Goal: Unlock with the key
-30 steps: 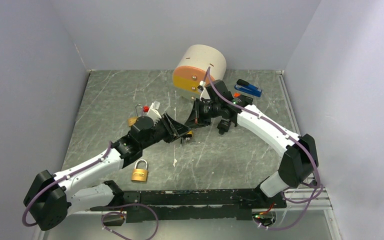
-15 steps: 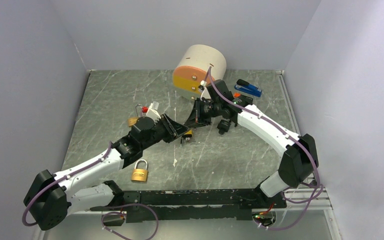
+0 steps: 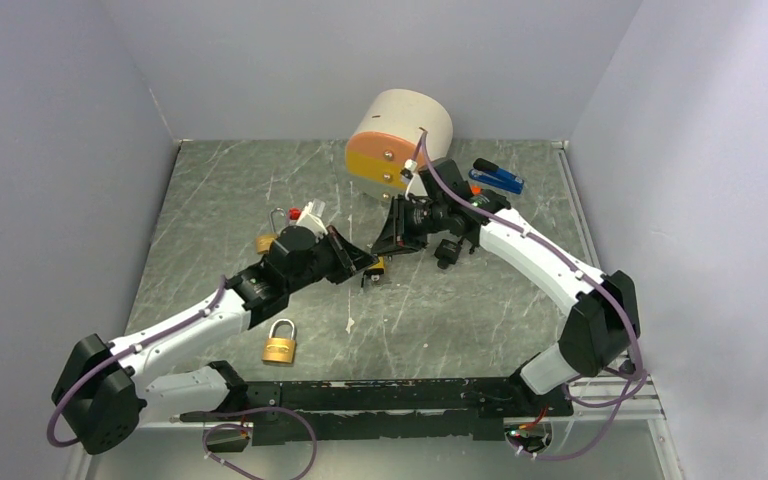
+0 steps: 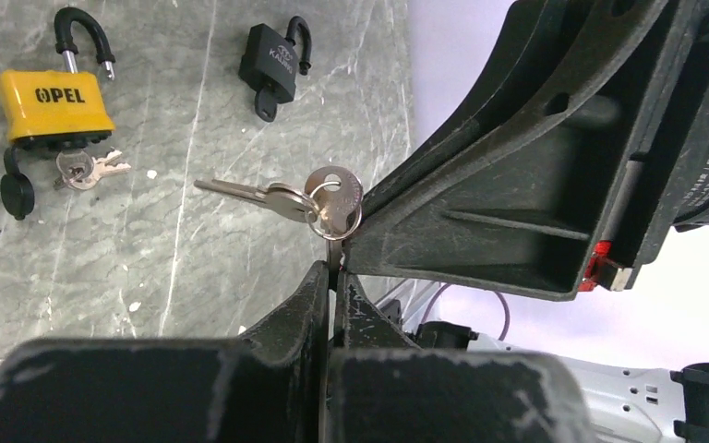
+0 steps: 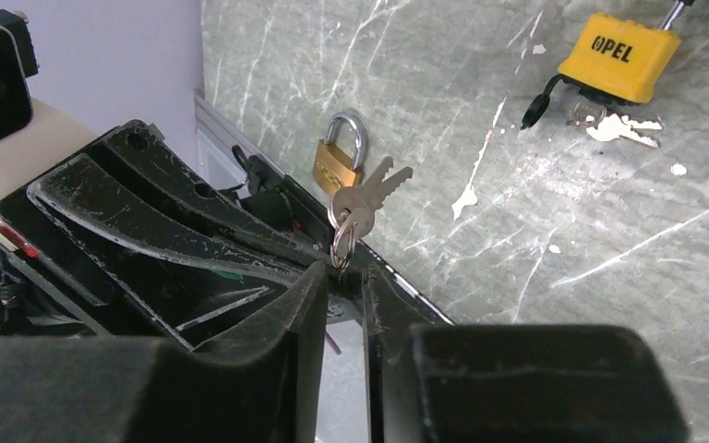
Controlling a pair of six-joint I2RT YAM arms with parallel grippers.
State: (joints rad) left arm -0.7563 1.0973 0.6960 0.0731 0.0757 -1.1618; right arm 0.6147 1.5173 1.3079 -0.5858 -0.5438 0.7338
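My left gripper (image 4: pixel 334 269) is shut on a flat silver key; its ring (image 4: pixel 334 198) and a second key (image 4: pixel 240 189) hang just past the fingertips. My right gripper (image 5: pixel 342 272) meets it tip to tip above the middle of the table, its jaws narrowly apart with nothing pinched between their tips. The ring with the keys shows in the right wrist view (image 5: pixel 355 208) too. In the top view the left gripper (image 3: pixel 365 263) and the right gripper (image 3: pixel 385 248) touch. A yellow OPEL padlock (image 4: pixel 55 101) with its own keys lies on the table below.
A small black padlock (image 4: pixel 272 69) lies near the yellow one. A brass padlock (image 3: pixel 279 345) lies near the left arm. Another padlock with a red mark (image 3: pixel 282 218) sits behind the left wrist. A beige cylinder (image 3: pixel 400 135) and a blue tool (image 3: pixel 498 178) stand at the back.
The left wrist has moved slightly forward and right. The right gripper's jaws have opened slightly at the meeting point.
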